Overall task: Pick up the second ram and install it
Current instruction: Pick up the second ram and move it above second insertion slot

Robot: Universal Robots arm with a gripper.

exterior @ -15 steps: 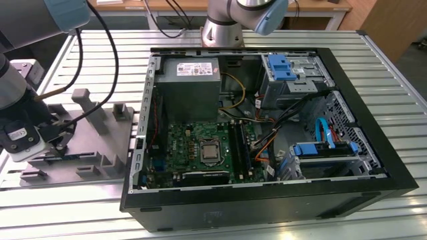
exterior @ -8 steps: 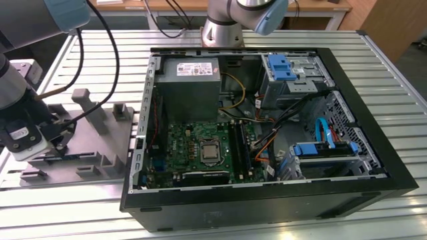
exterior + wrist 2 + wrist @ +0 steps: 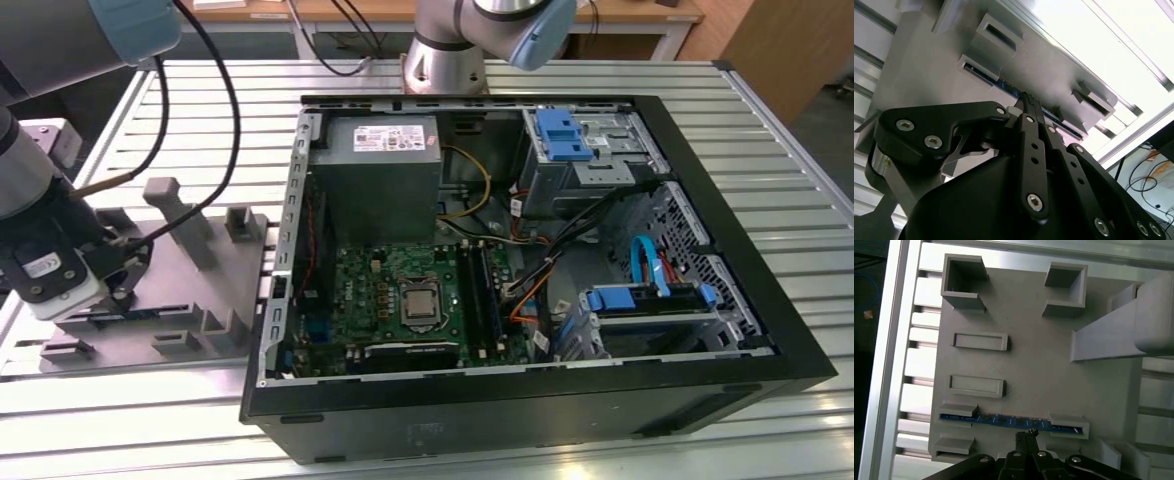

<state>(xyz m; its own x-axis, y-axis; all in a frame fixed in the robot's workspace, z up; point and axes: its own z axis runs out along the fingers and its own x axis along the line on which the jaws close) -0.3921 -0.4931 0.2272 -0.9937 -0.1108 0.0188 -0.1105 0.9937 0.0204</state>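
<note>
One ram [image 3: 1004, 418] on edge in slots of the holder [image 3: 1029, 370], on the exterior view's left of the case [image 3: 534, 390] | gripper [image 3: 1026, 432] at its middle | jaws pressed together | contact unclear

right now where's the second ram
The ram stands on edge in the holder plate at the exterior view's left, outside the case, with the gripper near its middle.
</note>
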